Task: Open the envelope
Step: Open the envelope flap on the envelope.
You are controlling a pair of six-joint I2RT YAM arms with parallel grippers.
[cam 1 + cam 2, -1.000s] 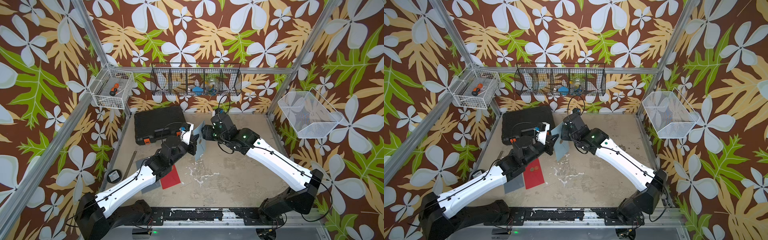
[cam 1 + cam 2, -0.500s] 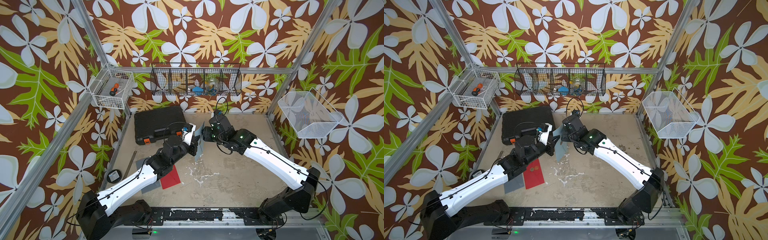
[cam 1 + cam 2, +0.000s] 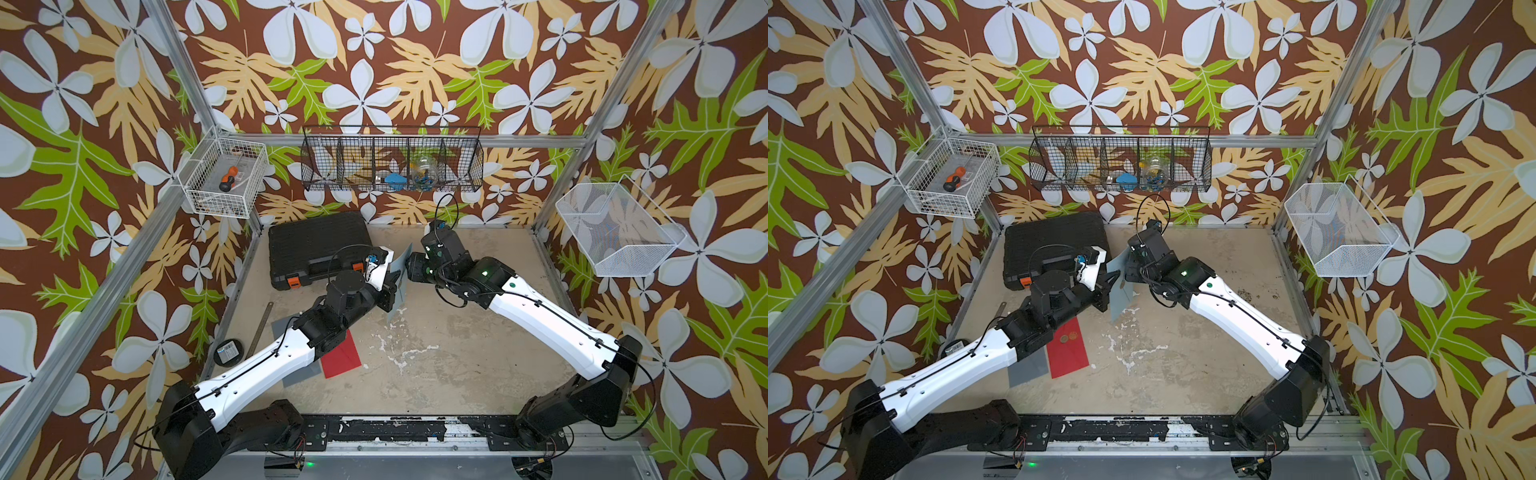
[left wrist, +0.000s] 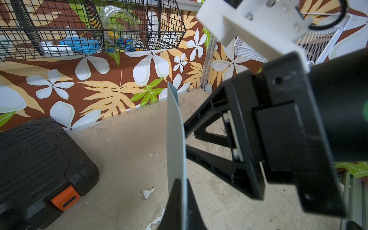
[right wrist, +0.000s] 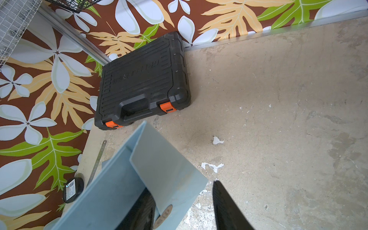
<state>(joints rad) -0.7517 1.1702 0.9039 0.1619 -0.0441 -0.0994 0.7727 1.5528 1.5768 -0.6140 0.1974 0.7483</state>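
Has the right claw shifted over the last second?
Hardly. In a top view the right claw has stayed about where it was, closing on the blue envelope held up by the left claw.

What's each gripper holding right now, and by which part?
The left gripper is shut on the blue envelope, pinching its edge. The right gripper straddles the flap, jaws apart, not clamped.

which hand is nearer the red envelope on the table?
Left. The left hand is raised above the red envelope, gripping the blue envelope. The right hand is farther, beyond the blue one.
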